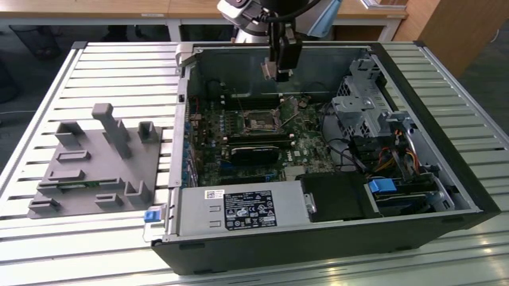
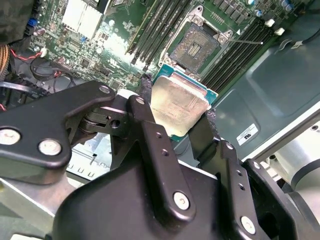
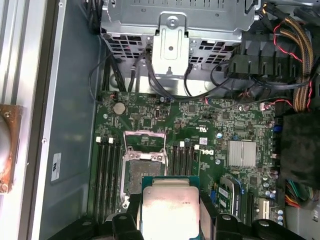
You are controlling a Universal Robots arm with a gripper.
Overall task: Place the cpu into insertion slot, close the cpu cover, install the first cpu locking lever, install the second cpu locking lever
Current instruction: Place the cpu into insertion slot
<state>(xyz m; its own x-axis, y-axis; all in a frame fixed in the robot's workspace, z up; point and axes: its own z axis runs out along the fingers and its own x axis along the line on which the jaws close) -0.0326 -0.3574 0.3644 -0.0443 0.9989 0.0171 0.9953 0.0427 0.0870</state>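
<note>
placement of the cpu [image 2: 179,104] into the insertion slot [image 2: 196,44] looks to be the step in hand, and it is not yet done. the gripper [image 1: 280,72] is clamped wide on the chip, its black fingers [image 2: 150,130] pressing opposite edges, with the dull metal top turned toward both wrist views. in the exterior view the gripper hangs over the open computer case [image 1: 318,247], clear of the motherboard [image 1: 306,140]. the slot lies below, apart from the chip, its dark centre bare inside the thin silver frame.

to do this well, i judge the chip should be squared to the frame, kept level, and brought straight down rather than slid across the socket. any tilt could land a corner on the frame.

the case holds the board with long memory slots [image 3: 107,170] on both sides of the socket, a metal drive cage [image 3: 170,20], bundled cables [image 3: 300,65] and a power supply [image 1: 242,211] at the near edge. outside it, on the exterior view's left, a grey fixture [image 1: 95,161] sits on the slatted table [image 1: 119,65].
</note>
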